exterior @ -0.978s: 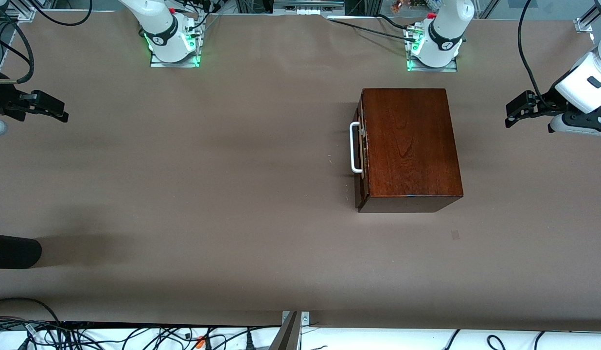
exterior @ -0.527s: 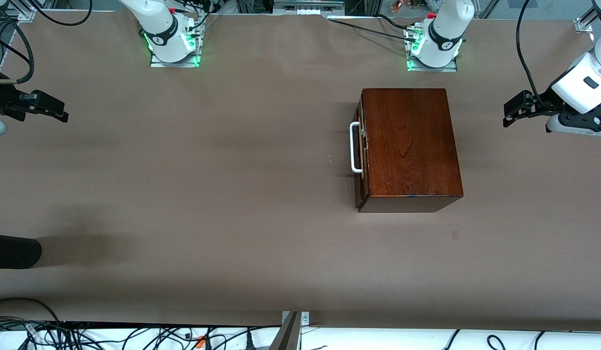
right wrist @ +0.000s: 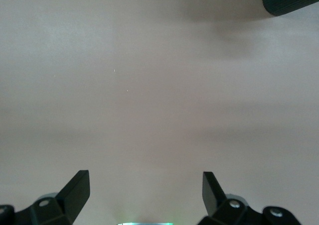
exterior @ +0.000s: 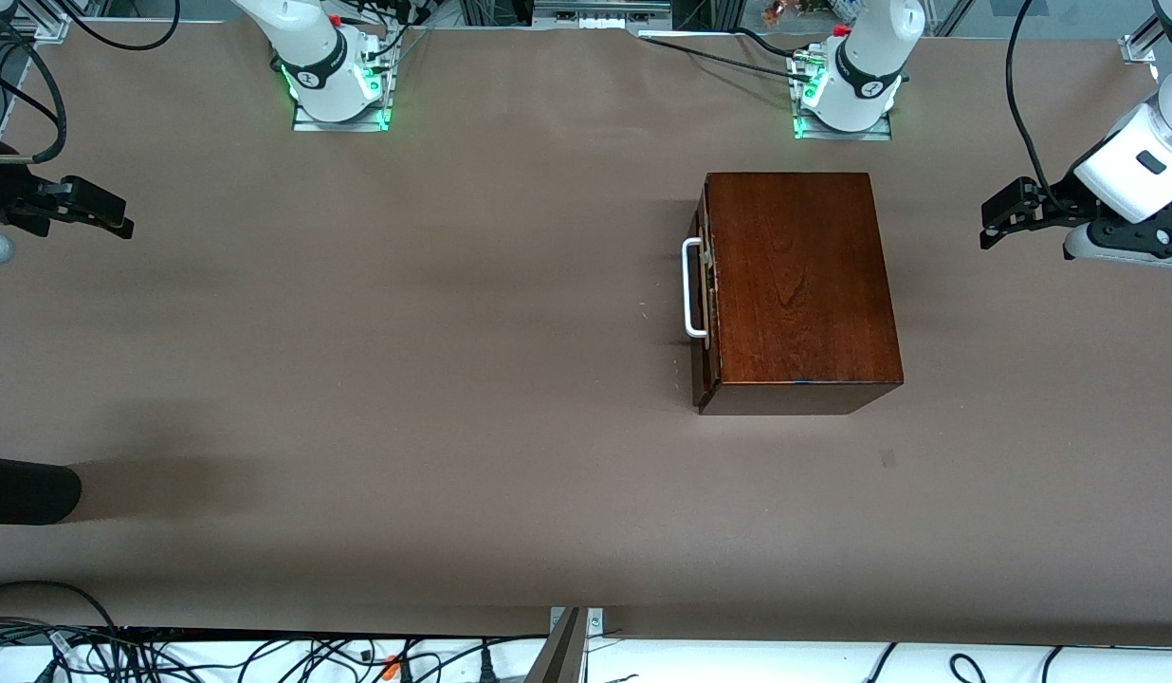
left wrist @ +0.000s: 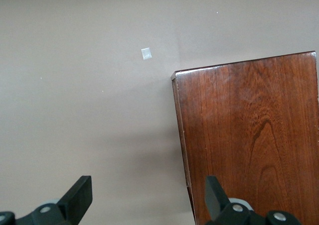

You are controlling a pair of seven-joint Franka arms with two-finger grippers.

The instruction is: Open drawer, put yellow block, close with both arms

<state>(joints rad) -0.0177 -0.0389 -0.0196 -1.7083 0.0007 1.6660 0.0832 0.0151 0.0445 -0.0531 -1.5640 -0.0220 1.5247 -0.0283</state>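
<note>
Right fingers: spread wide on nothing, held as before over the tabletop's right-arm end.
Drawer: shut, white handle facing my right arm; unmoved.
Yellow block: nowhere in sight, perhaps inside.
Left fingers: wide apart, empty, still beside the cabinet.

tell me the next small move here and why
Probably hold. The drawer is shut and no yellow block shows: it may be inside, or simply not on the table. Left hand and right hand hang open over the table ends.
</note>
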